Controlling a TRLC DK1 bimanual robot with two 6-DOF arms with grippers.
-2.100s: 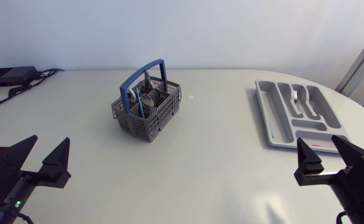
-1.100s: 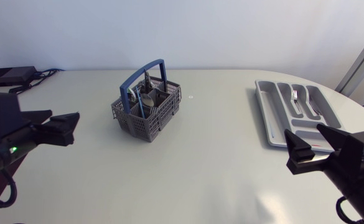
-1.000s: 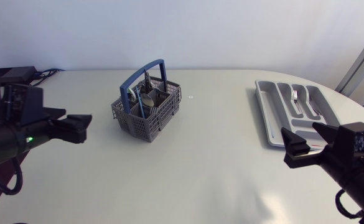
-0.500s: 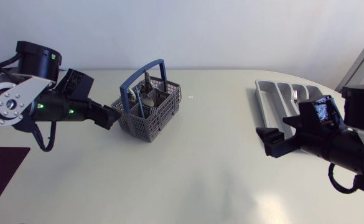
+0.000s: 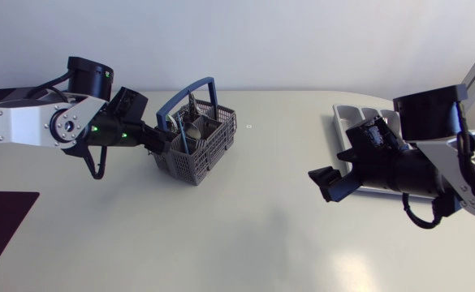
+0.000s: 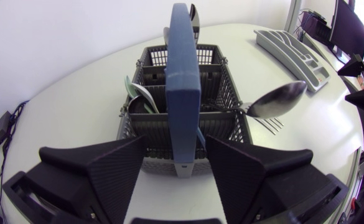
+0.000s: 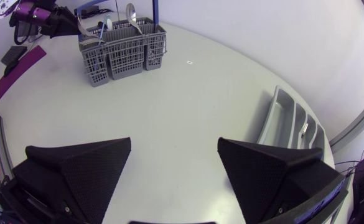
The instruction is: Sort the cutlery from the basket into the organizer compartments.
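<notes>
Cutlery (image 6: 275,99) stands in the basket (image 5: 195,144), slightly left of centre. The left gripper (image 6: 175,146), fingers apart, sits just beside it, aimed along the handle (image 6: 183,74), probably for a pick. The right gripper (image 5: 325,180), also spread, hangs empty near the organizer (image 5: 359,113) at right.

The basket (image 6: 158,129) was grey perforated plastic with a smooth blue plastic handle (image 6: 183,81), the spoon (image 6: 276,101) in it was polished, mirror-bright metal, the organizer (image 6: 290,46) was smooth light-grey plastic with a faint sheen, and the worktop (image 6: 76,106) was smooth, matt off-white.
</notes>
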